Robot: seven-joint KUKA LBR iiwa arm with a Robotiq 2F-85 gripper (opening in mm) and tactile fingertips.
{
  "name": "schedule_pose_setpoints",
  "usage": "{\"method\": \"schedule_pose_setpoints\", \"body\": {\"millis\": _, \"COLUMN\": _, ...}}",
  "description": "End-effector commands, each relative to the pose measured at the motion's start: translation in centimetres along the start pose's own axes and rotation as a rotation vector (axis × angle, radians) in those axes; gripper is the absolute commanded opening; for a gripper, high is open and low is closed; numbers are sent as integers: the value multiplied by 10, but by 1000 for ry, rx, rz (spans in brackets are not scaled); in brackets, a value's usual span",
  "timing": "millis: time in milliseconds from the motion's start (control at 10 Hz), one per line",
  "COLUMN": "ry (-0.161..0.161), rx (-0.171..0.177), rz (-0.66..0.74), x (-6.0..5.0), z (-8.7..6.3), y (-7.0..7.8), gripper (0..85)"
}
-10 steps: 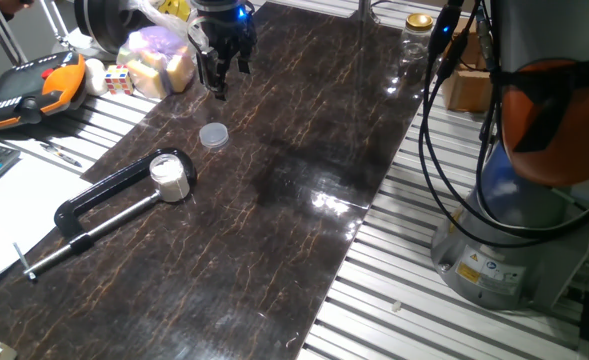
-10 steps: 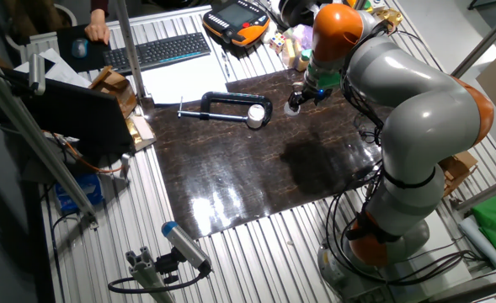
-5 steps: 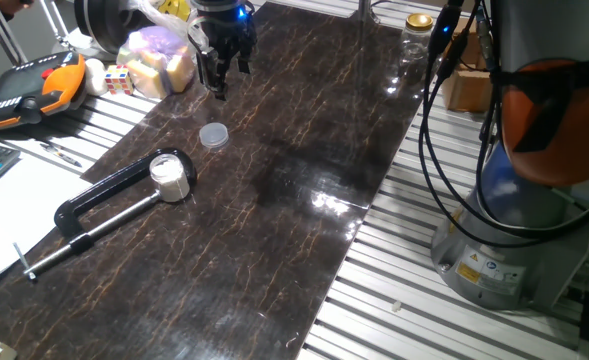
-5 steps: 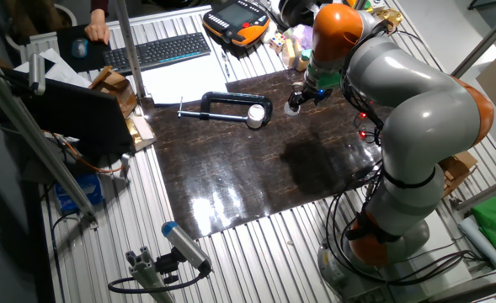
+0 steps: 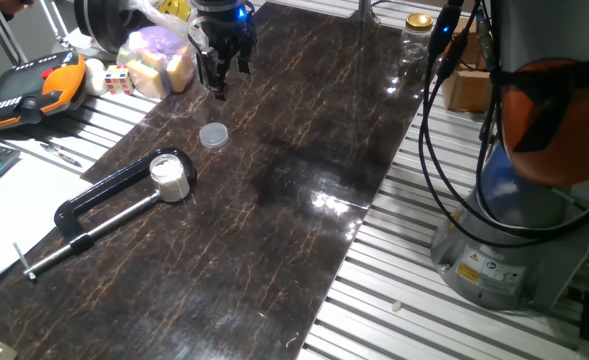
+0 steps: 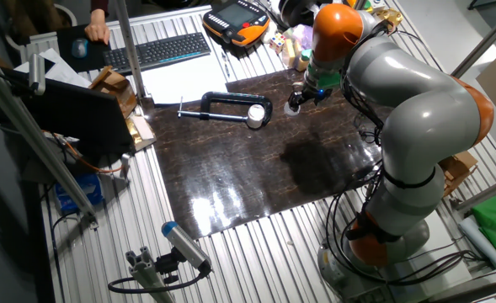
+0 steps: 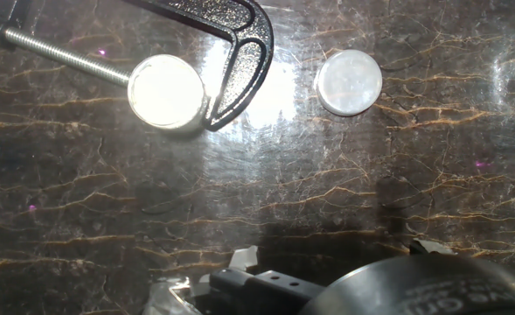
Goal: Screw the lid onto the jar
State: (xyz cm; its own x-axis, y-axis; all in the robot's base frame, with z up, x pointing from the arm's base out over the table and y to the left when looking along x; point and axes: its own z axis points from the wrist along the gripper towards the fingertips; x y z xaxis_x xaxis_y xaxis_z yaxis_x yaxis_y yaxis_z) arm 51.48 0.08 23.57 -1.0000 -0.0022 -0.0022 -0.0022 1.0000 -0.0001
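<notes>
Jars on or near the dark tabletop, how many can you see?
2: a small white jar held in the black clamp, and a gold-lidded glass jar at the far edge. Others may be hidden.

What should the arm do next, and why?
Probably drop toward the lid and take it: the gripper hangs above the table, holding nothing, while the lid lies flat apart from the jar, which sits in the clamp.

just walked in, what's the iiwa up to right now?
Lid-on-jar job, nothing picked up yet. The gripper hangs above the dark table, holding nothing; it is open. The lid lies flat on the table, apart from the jar, which sits in the black C-clamp. The hand view shows the lid and jar on either side of the clamp's curved arm.
</notes>
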Motion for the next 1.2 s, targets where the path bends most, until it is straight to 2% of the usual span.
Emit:
{"method": "schedule_pose_setpoints", "body": {"millis": 0, "ry": -28, "rx": 5, "rz": 64, "x": 0, "z": 0, "y": 0, "gripper": 7}}
{"method": "schedule_pose_setpoints", "body": {"millis": 400, "ry": -24, "rx": 5, "rz": 67, "x": 0, "z": -3, "y": 2, "gripper": 7}}
{"method": "schedule_pose_setpoints", "body": {"millis": 700, "ry": -25, "rx": -10, "rz": 74, "x": -1, "z": -1, "y": 2, "gripper": 7}}
{"method": "schedule_pose_setpoints", "body": {"millis": 1100, "ry": -30, "rx": -17, "rz": 79, "x": -3, "z": 7, "y": 4, "gripper": 7}}
